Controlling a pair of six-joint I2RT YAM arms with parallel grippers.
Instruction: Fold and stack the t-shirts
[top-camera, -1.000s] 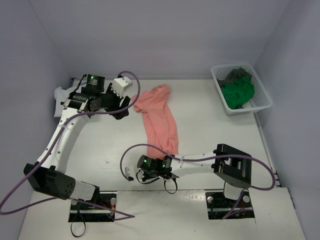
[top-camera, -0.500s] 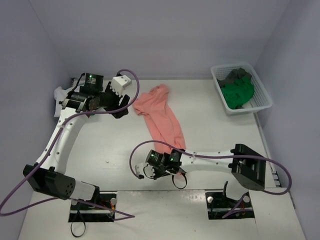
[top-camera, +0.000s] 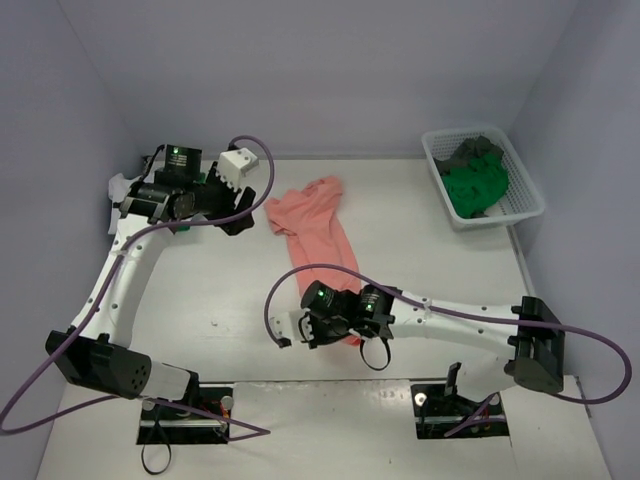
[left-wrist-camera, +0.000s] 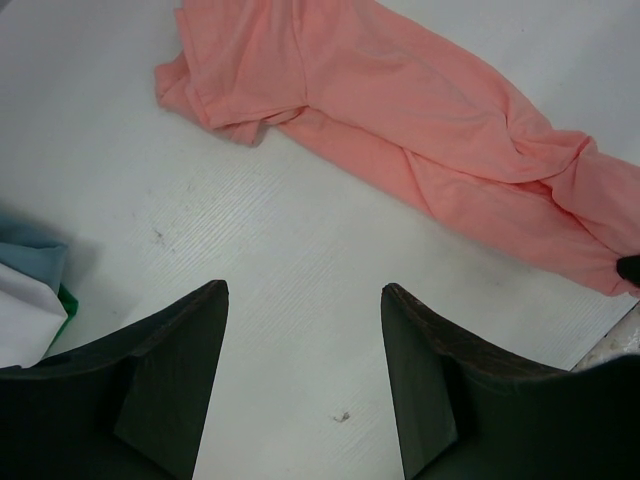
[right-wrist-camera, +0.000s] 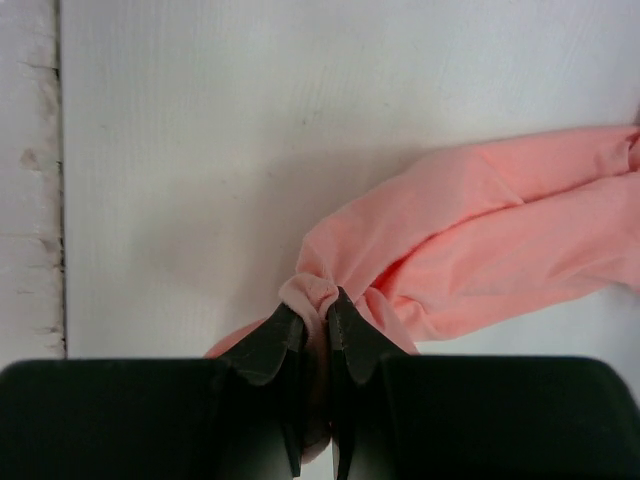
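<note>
A salmon pink t-shirt (top-camera: 315, 225) lies crumpled in a long strip down the middle of the table. It also shows in the left wrist view (left-wrist-camera: 400, 110) and the right wrist view (right-wrist-camera: 480, 240). My right gripper (top-camera: 335, 330) (right-wrist-camera: 315, 305) is shut on a bunched bit of the shirt's near end, low over the table. My left gripper (top-camera: 235, 215) (left-wrist-camera: 305, 290) is open and empty, above bare table just left of the shirt's far end. A green t-shirt (top-camera: 475, 185) and a dark grey t-shirt (top-camera: 478, 150) lie in the basket.
The white mesh basket (top-camera: 525, 185) stands at the back right by the wall. Folded white, light blue and green cloth (top-camera: 120, 190) (left-wrist-camera: 25, 300) lies at the far left under the left arm. Walls close in the back and both sides.
My right gripper has lifted off the table, keeping hold of the pink shirt's near end, which has bunched up beneath it. My left gripper has barely moved.
</note>
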